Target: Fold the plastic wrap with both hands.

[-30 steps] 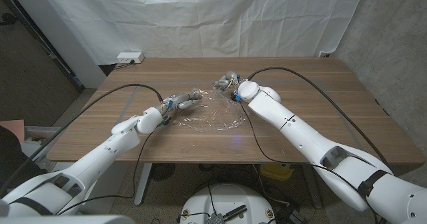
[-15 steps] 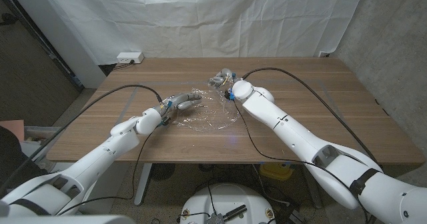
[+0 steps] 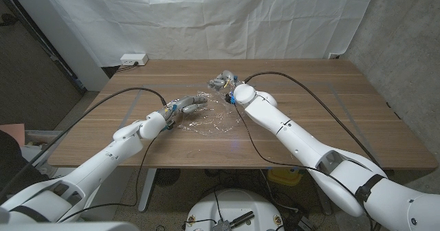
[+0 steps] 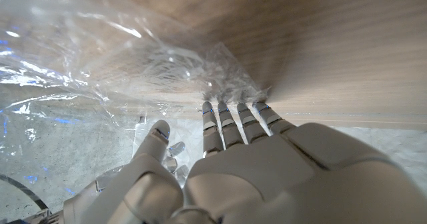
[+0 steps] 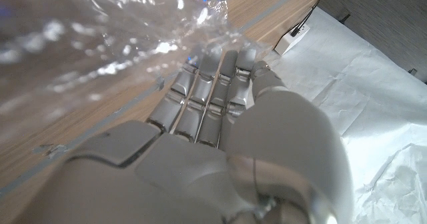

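right robot hand clamps plastic wrap (image 3: 210,117); left robot hand (image 3: 187,106) rests open at its edge; no legible writing.

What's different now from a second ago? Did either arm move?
The right hand has slid toward the robot's left along the far side of the clear crinkled plastic wrap, drawing that edge with it. The left hand stayed on the wrap's near-left part, and the wooden table is unchanged.
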You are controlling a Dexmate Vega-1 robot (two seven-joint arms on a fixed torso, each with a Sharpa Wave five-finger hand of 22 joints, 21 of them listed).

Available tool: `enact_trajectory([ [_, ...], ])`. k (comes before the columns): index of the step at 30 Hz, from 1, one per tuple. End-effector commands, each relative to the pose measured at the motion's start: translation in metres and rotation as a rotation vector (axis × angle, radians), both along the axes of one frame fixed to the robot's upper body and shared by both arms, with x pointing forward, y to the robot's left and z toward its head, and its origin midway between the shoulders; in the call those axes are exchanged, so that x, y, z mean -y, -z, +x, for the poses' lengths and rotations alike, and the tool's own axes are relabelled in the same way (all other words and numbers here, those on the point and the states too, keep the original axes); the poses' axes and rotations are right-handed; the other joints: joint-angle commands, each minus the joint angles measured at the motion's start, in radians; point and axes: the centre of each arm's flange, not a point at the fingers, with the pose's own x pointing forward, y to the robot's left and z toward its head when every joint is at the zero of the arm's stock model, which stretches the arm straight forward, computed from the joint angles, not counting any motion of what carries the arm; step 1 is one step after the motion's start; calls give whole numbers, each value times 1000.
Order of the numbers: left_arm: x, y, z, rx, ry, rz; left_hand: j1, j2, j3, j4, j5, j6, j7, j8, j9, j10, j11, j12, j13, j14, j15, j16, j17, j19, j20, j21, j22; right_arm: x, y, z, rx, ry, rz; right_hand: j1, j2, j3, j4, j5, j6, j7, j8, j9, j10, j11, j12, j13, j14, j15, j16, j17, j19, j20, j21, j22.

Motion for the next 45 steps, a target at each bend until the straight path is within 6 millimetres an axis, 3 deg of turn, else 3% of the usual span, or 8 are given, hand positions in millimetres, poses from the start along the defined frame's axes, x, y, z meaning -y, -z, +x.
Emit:
enact_trajectory([
  [1, -4, 0, -1, 3, -5, -3, -4, 2, -1, 2, 4, -4, 1, 5, 0, -2, -2, 0, 3, -5, -35, 8, 4, 0, 11, 5, 6, -24, 2, 6, 12, -26, -7, 17, -1, 0, 1, -4, 10, 3, -1, 3, 8, 3, 6, 2, 11, -97, 4, 0, -3, 6, 8, 5],
  [23, -12, 0, 2, 0, -20, -17, -4, 2, -2, 2, 4, -5, 0, 5, 0, -3, -2, 1, 3, -5, -34, 8, 4, 1, 12, 2, 6, -55, 5, 31, 15, -17, -40, 25, -1, -2, 5, -10, 12, 1, -4, 5, 8, 0, 11, -5, 11, -99, 10, -11, -9, 5, 24, -1],
  [45, -17, -2, 1, 11, -33, -39, -5, 2, -2, 3, 5, -10, 1, 4, 0, -5, -2, 0, 3, -8, -32, 7, 4, 0, 15, -2, 6, -63, 19, 49, 11, 27, -51, 28, -1, -4, 9, -14, 14, -1, -7, 7, 8, 0, 17, -10, 12, -102, 13, -23, -14, 4, 36, -9],
])
